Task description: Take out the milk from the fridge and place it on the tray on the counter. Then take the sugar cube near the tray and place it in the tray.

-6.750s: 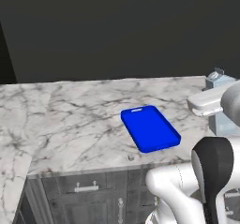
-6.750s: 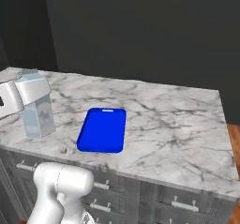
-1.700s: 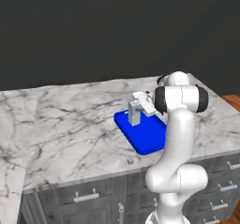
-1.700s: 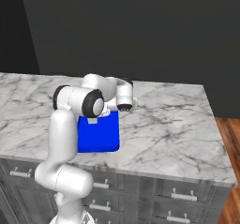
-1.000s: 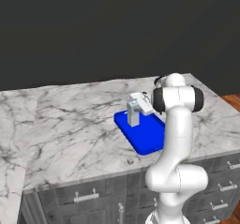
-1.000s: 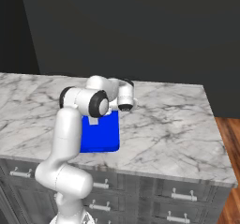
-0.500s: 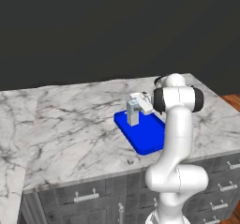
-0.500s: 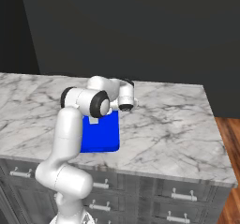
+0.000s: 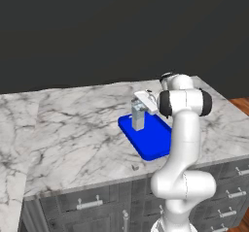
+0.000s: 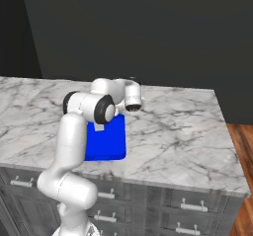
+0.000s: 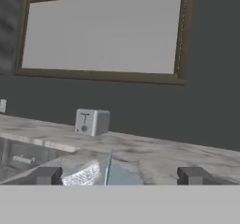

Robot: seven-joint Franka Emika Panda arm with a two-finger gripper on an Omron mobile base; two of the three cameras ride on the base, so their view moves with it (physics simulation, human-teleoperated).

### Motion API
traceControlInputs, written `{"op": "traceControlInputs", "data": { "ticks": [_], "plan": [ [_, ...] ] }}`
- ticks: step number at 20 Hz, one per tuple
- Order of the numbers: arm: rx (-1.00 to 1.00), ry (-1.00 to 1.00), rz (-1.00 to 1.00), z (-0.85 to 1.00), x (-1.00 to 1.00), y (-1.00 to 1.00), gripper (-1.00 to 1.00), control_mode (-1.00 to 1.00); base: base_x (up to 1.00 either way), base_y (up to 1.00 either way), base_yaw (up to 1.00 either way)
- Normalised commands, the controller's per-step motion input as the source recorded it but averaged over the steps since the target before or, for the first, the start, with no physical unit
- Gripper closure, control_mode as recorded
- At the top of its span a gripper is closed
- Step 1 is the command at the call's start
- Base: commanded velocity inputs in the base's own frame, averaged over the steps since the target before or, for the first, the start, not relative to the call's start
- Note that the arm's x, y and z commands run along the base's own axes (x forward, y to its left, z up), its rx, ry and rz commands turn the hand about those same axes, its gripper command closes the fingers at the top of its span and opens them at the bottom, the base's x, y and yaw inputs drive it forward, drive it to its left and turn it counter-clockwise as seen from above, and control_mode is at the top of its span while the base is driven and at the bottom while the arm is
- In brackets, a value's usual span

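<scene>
Milk (image 9: pixel 138 116): one carton, upright on far left part of one blue tray (image 9: pixel 154 140), gabled top between fingers (image 9: pixel 139 103). Fingers spread wide, one dark tip each side of carton top in hand view (image 11: pixel 120 175), apart from it. Tray lies on marble counter (image 9: pixel 78 129). One sugar cube (image 9: pixel 135 167) on counter near front edge, just off tray's near corner. One toaster (image 11: pixel 92 122) and one framed panel (image 11: pixel 103 33) beyond, in hand view.
</scene>
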Motion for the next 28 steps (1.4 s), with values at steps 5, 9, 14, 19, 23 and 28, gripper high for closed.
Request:
{"op": "traceControlInputs", "data": {
  "ticks": [5,9,14,19,23,28],
  "plan": [
    [0.0,-0.08,0.06,0.47,0.0,0.0,-1.0,-1.0,0.0,0.0,0.0],
    [0.0,-0.13,0.09,0.57,-0.11,0.0,-1.0,-1.0,0.0,0.0,0.0],
    [0.0,-0.12,0.1,0.61,-0.24,0.0,-1.0,-1.0,0.0,0.0,0.0],
    [-0.21,-0.08,0.12,0.49,-0.77,0.36,-1.0,-1.0,0.0,0.0,0.0],
    [-0.39,-0.19,0.06,0.2,-1.0,0.39,-1.0,-1.0,0.0,0.0,0.0],
    [-0.41,-0.37,0.0,0.07,-1.0,0.52,-1.0,-1.0,0.0,0.0,0.0]
  ]
}}
